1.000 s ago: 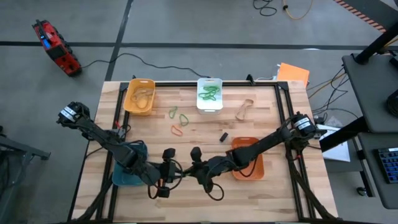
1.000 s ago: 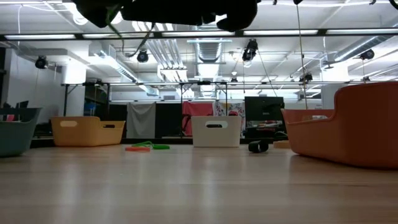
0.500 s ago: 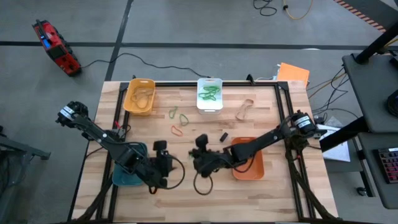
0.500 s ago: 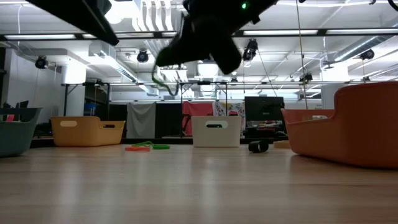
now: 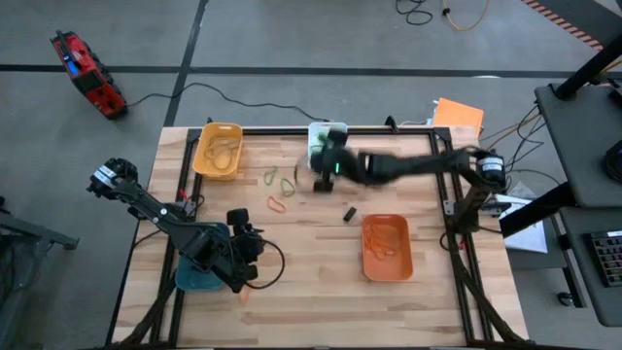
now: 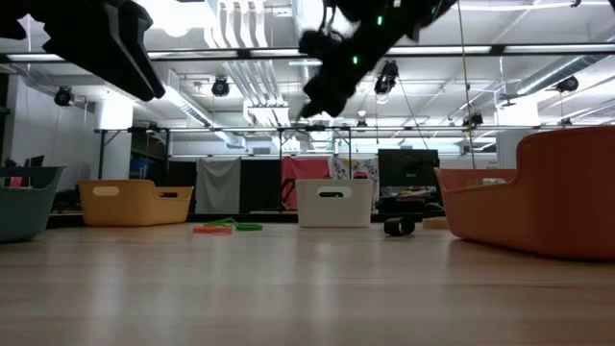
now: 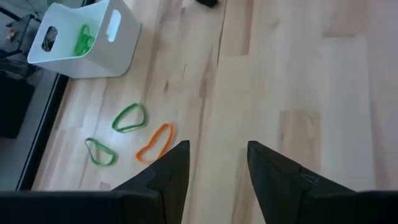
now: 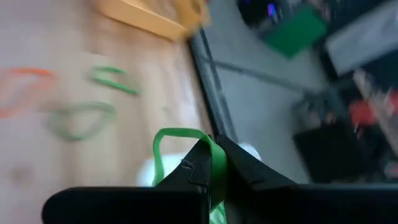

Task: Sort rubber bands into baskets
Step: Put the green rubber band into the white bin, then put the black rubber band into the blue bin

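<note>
A green rubber band (image 8: 186,155) is pinched in the right gripper (image 8: 214,163), whose fingers are pressed together on it, the loop standing up past the fingertips. Its long axis seems to run along the fingers, the free end bulging forward and away from the wrist; how much of it hangs behind the tips is hidden. From above, that gripper (image 5: 328,160) hangs over or just beside the near edge of the white basket (image 5: 328,136), which already holds green bands.

The risk, as I judge it, is a release too early. If the fingers part while the gripper sits over the rim and not over the cavity, the light band may catch on the wall or drop onto the worktop (image 5: 311,262). It may also cling to a fingertip and ride away with it, being so thin and springy.

On the worktop two green bands (image 7: 129,117) and an orange band (image 7: 154,142) lie near each other between the white basket and the yellow basket (image 5: 218,151), not yet sorted. The orange basket (image 5: 387,247) stands well apart. The left gripper (image 7: 214,168), fingers spread and holding nothing, waits beside the teal basket (image 5: 197,272).
</note>
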`<state>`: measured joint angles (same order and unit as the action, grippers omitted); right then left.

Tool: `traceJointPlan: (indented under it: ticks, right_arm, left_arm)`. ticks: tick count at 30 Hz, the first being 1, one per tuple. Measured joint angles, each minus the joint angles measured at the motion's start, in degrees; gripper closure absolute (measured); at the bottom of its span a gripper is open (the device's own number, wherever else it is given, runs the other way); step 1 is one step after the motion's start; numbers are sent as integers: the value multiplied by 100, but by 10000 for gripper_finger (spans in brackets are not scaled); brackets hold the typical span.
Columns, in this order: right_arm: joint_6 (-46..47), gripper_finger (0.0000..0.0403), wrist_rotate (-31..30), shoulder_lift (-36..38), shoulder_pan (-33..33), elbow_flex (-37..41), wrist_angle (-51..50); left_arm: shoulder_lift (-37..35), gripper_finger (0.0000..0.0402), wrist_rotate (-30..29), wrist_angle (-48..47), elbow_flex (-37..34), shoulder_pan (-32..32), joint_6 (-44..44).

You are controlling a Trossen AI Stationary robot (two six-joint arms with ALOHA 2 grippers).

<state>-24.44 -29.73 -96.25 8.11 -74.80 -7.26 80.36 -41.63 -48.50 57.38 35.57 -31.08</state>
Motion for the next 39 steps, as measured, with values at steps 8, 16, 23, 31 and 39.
traceJointPlan:
  ticks: [8, 16, 23, 31, 39]
  right_arm:
    - [1597, 390, 2744, -283, 2219, 1, -371]
    - [2625, 343, 3866, -326, 2844, -7, -333]
    - [2814, 258, 3877, -324, 2868, -257, -641]
    - [2832, 230, 4626, -172, 2257, -785, -2085]
    - [2385, 245, 4637, 70, 1029, -856, -3687]
  left_arm:
    - [0, 260, -567, -19, -17, -7, -12]
    - [0, 261, -1393, -62, -85, -109, 248]
    - [0, 261, -2336, -68, -374, -468, 605]
    - [0, 261, -1135, 186, -434, -766, 460]
    - [0, 261, -386, 1456, -500, -662, 572]
